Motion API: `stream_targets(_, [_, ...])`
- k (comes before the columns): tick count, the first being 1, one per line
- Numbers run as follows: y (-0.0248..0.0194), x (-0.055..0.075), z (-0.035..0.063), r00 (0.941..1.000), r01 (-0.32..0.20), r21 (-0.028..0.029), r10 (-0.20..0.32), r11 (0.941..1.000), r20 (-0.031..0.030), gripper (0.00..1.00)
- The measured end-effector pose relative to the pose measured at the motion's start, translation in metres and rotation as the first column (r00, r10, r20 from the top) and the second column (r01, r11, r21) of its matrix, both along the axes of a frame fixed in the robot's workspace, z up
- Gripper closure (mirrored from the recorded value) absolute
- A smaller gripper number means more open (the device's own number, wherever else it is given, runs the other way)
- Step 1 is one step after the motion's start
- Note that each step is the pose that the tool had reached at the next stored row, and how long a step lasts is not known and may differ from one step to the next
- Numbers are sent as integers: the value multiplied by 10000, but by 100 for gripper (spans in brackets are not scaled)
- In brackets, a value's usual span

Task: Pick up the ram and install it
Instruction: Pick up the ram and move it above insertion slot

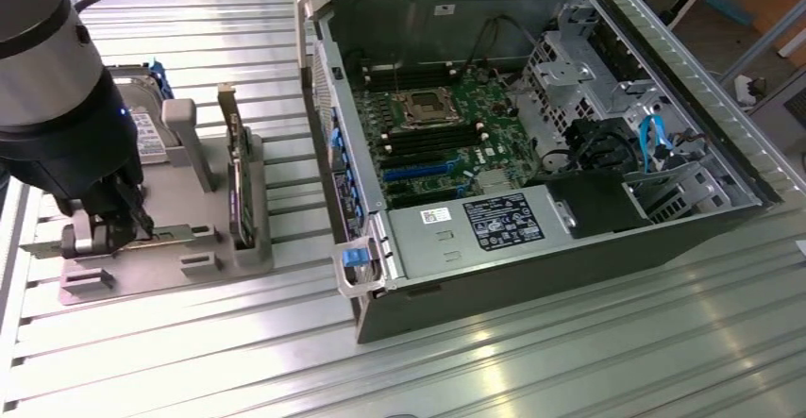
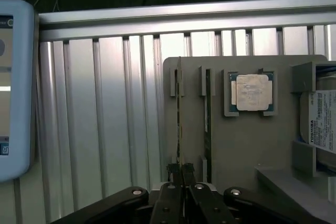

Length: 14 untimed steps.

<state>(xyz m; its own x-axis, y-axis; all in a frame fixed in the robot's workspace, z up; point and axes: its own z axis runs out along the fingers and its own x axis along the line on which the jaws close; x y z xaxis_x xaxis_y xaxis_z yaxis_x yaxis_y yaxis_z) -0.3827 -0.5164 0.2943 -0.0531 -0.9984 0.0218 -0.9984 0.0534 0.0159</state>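
In the wrist view the ram (image 2: 180, 119) shows edge-on as a thin green stick, lifted out of its slot in the grey holder (image 2: 247, 145). My gripper (image 2: 181, 174) is shut on its middle, one dark finger on each side. A second stick like it (image 2: 208, 119) stands in the neighbouring slot. In the exterior view my gripper (image 1: 111, 234) hangs low over the holder (image 1: 189, 267) at the exterior view's left. The open computer case (image 1: 504, 239) lies to the right, with its motherboard (image 1: 441, 144) exposed.
The holder also carries a processor chip (image 2: 252, 92), a silver hard drive (image 2: 321, 119) with blue clips, and an upright expansion card (image 1: 236, 182). A pale blue-rimmed device (image 2: 16, 87) sits beside the ribbed metal table (image 1: 529, 361). Cables and drive cages fill the case's right side.
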Motion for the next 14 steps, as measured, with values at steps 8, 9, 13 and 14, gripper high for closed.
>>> stream_targets(8, [0, 0, 310, 10000, 1, 0, -1, 10000, 0, 88])
stream_targets(9, [0, 0, 320, 10000, 0, 0, 0, 10000, 0, 88])
stream_targets(13, [0, 0, 367, 10000, 0, 1, 0, 10000, 1, 88])
stream_targets(14, [0, 0, 380, 10000, 0, 1, 0, 10000, 1, 88])
